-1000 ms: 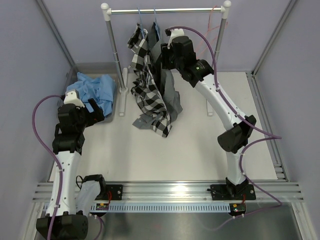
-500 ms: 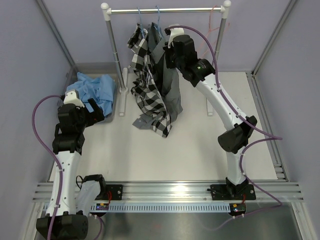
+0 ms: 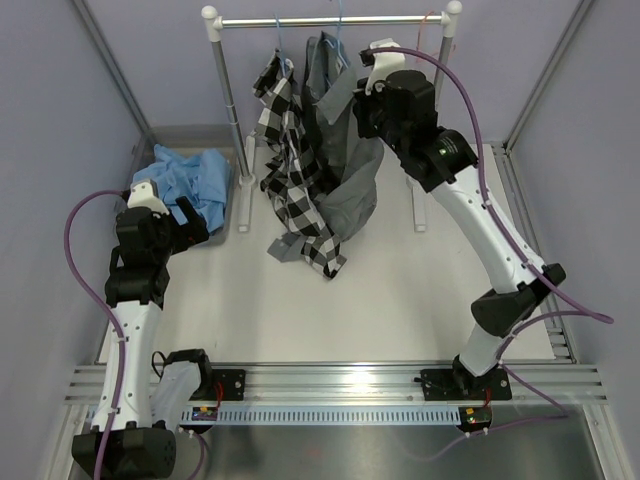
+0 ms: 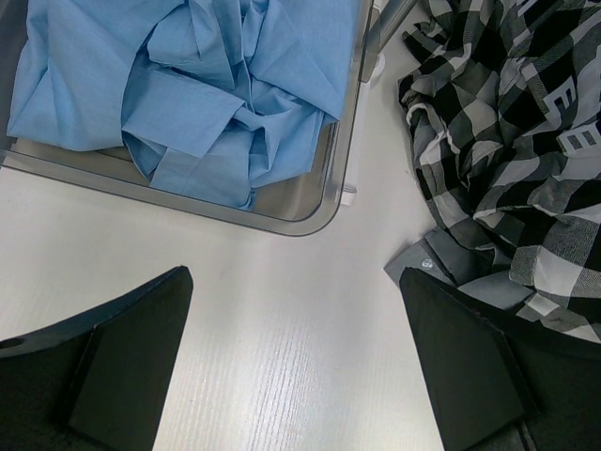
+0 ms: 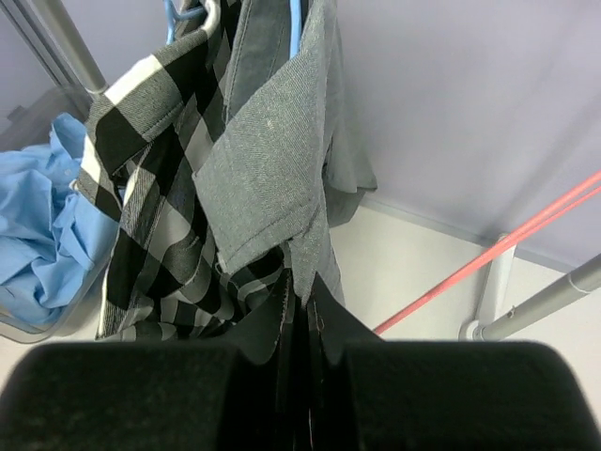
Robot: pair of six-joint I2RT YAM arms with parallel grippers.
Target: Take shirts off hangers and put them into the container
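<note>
The right pincer [image 5: 302, 329] is raised close to the thick silver rack bar [image 3: 380, 19]. Its two fingers are pressed together on an edge of the plain grey fabric shirt [image 5: 268, 169], so the cloth comes out directly from between the tips and rises away from them. The top of this shirt sits on a thin light blue wire hanger [image 5: 294, 14], and the rest of it hangs loose beside and below the pincer. Just to the left, the black-and-white checked shirt [image 3: 290, 165] hangs from a second light blue hanger [image 3: 279, 35], touching the grey one, and its lower end lies on the white table [image 3: 330, 300]. The thin pink-red wire hanger [image 5: 498, 246] is at the right end of the bar. The left pincer [image 4: 293, 282] hovers low with its fingers spread wide over bare table. The crumpled light blue shirt [image 4: 188, 85] lies in the shallow translucent grey plastic tray [image 4: 315, 218], just ahead of this pincer and apart from its fingers
</note>
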